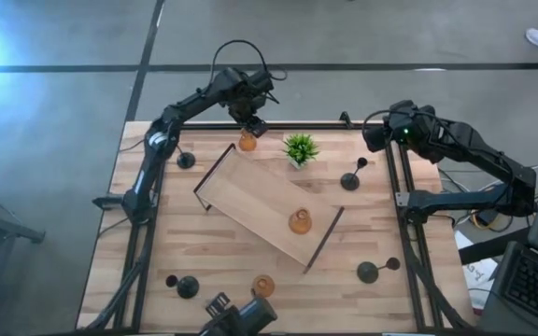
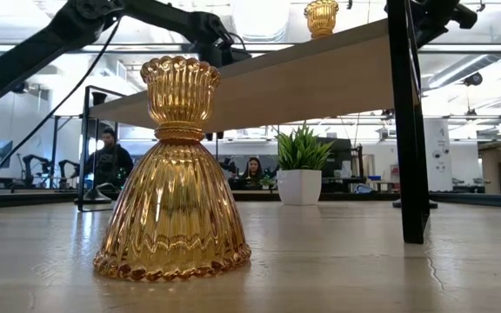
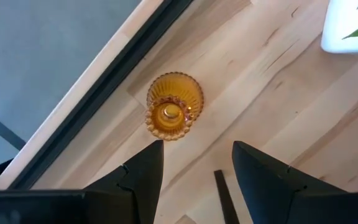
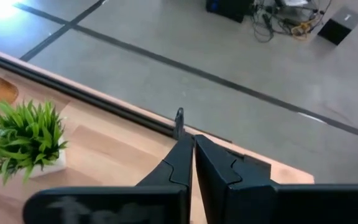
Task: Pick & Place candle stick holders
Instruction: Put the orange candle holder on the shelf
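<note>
Wooden counter (image 1: 204,252) with candle holders scattered around a slanted tray (image 1: 250,201).
Left pincer (image 1: 253,126) hangs spread above an amber holder (image 1: 247,142) at the far edge, not touching it. Right pincer (image 4: 188,149) is pressed together, empty, over the far right corner near the plant (image 1: 300,148). One amber holder (image 1: 299,221) sits on the tray, another (image 1: 263,285) near the front edge; black holders (image 1: 350,180) lie around.

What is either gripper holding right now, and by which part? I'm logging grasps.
Nothing. The left gripper hangs open above an amber holder at the table's far edge; the right gripper is shut and empty.
</note>
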Robot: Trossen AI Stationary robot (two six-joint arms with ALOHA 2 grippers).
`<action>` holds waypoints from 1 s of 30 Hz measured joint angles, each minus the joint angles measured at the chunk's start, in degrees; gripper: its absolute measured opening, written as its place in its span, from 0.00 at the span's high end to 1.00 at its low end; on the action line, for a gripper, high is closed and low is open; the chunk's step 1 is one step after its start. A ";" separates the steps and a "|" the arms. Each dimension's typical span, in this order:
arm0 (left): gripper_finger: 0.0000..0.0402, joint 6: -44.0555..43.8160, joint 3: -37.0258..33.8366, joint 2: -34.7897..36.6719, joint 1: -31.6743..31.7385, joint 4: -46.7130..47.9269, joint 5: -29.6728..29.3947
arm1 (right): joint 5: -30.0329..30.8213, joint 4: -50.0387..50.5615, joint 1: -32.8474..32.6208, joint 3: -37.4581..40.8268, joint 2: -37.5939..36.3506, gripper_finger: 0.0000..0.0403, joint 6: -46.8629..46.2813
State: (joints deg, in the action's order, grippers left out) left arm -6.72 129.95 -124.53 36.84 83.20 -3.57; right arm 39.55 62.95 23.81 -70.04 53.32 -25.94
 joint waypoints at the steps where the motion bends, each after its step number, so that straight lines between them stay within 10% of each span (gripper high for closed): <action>1: 0.51 -0.02 -0.06 -0.06 -0.04 -0.04 0.04 | -0.35 0.21 0.15 0.00 0.00 0.95 -0.02; 30: 0.51 3.74 -10.92 0.31 -0.51 -7.17 3.48 | -0.53 0.35 0.61 0.00 0.09 0.75 1.08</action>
State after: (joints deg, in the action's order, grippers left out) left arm -2.98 119.03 -124.22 36.33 76.03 -0.10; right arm 39.01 63.31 24.43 -70.04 53.41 -24.86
